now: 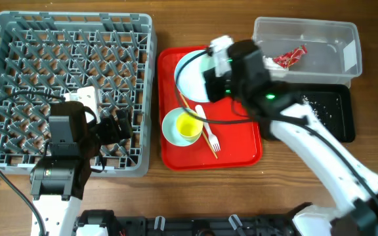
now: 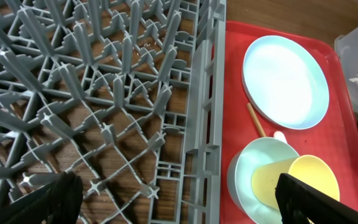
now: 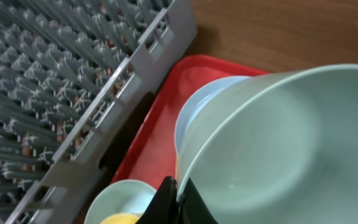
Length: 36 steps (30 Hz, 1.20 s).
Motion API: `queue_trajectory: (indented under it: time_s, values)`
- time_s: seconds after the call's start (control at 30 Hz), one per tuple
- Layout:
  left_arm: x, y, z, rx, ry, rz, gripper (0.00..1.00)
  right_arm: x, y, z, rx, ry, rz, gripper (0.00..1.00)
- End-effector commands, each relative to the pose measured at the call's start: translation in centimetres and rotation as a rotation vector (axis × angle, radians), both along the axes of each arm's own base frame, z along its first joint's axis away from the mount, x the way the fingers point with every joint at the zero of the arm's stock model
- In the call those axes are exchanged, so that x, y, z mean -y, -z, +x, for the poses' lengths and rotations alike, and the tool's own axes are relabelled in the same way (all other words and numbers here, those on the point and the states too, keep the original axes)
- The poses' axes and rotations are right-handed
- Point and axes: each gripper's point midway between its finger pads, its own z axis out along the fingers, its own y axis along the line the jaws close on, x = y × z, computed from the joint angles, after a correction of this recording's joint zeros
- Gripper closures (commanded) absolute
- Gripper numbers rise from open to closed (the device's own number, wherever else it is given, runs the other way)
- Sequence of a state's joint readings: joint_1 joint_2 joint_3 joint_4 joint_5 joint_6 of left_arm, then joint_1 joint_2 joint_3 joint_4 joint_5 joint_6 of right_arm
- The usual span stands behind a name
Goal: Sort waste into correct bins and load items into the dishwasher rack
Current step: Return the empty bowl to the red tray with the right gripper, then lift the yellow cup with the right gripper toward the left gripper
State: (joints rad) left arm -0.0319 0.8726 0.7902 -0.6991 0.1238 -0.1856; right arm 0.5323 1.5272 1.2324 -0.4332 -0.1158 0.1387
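While my right gripper [image 3: 178, 191] pinches the rim of a mint bowl [image 3: 278, 143], the bowl hangs tilted, seemingly just above the pale plate [image 3: 199, 102] on the red serving tray [image 3: 157, 127]. My left gripper [image 2: 179, 202] gapes wide, holding nothing, over the right edge of the dishwasher rack [image 2: 104, 93]. The second mint bowl [image 2: 241, 168] holds the yellow cup [image 2: 297, 183].

Grey rack [image 2: 104, 112] filled left and centre of view, pegs upright, wood worktop [image 2: 303, 12] showing beyond. Left gripper [image 2: 179, 190] jaws stood wide apart above rack's right wall. Just beside rack, red tray [image 2: 235, 124] carried pale plate [image 2: 284, 81], wooden stick [image 2: 257, 120] and mint bowl [image 2: 244, 180] holding yellow cup [image 2: 303, 183].
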Motion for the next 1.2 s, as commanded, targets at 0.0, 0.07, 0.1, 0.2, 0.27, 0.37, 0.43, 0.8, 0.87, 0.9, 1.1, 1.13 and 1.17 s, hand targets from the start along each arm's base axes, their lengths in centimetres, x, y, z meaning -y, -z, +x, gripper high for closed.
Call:
queue_trajectory:
  time_s: [0.0, 0.07, 0.1, 0.2, 0.27, 0.37, 0.43, 0.8, 0.87, 0.9, 1.1, 1.13, 1.17]
  values:
    - [0.0, -0.9, 0.3, 0.023, -0.003, -0.001, 0.00, -2.5, 6.3, 1.4, -0.062, 0.011, -0.088, 0.96]
    - [0.0, -0.9, 0.3, 0.023, -0.003, -0.001, 0.00, -3.1, 11.5, 1.8, -0.149, 0.026, -0.121, 0.96]
    - [0.0, -0.9, 0.3, 0.023, -0.003, -0.001, 0.00, -3.4, 13.1, 1.6, -0.187, 0.014, -0.123, 0.96]
    - [0.0, -0.9, 0.3, 0.024, -0.003, -0.001, 0.00, -4.0, 14.7, 0.8, -0.243, -0.021, -0.113, 0.91]
    - [0.0, -0.9, 0.3, 0.024, -0.003, 0.000, 0.00, -3.8, 13.7, 0.5, -0.238, -0.022, -0.110, 0.84]
    - [0.0, -0.9, 0.3, 0.024, -0.003, 0.000, 0.00, -3.4, 9.2, 0.1, -0.198, -0.028, -0.091, 0.69]
    - [0.0, -0.9, 0.3, 0.024, -0.003, -0.001, 0.00, -3.1, 5.9, -0.3, -0.170, -0.027, -0.073, 0.61]
    - [0.0, -0.9, 0.3, 0.023, -0.003, -0.001, 0.00, 0.1, 12.0, -9.3, -0.649, 0.049, -0.143, 0.55]
    - [0.0, -0.9, 0.3, 0.023, -0.003, -0.001, 0.00, 0.0, 13.7, -9.5, -0.695, 0.048, -0.160, 0.62]
    - [0.0, -0.9, 0.3, 0.023, -0.003, -0.001, 0.00, 0.0, 14.3, -9.5, -0.708, 0.051, -0.168, 0.67]
    - [0.1, -0.9, 0.3, 0.023, -0.003, -0.001, 0.00, -0.6, 10.9, -7.7, -0.643, 0.065, -0.118, 0.96]
    - [0.3, -0.9, 0.2, 0.023, 0.006, -0.010, 0.00, -0.8, 8.9, -7.1, -0.602, 0.064, -0.088, 0.96]
    - [0.5, -1.0, 0.2, 0.022, 0.017, -0.020, 0.00, -0.8, 7.6, -6.7, -0.575, 0.064, -0.065, 0.95]
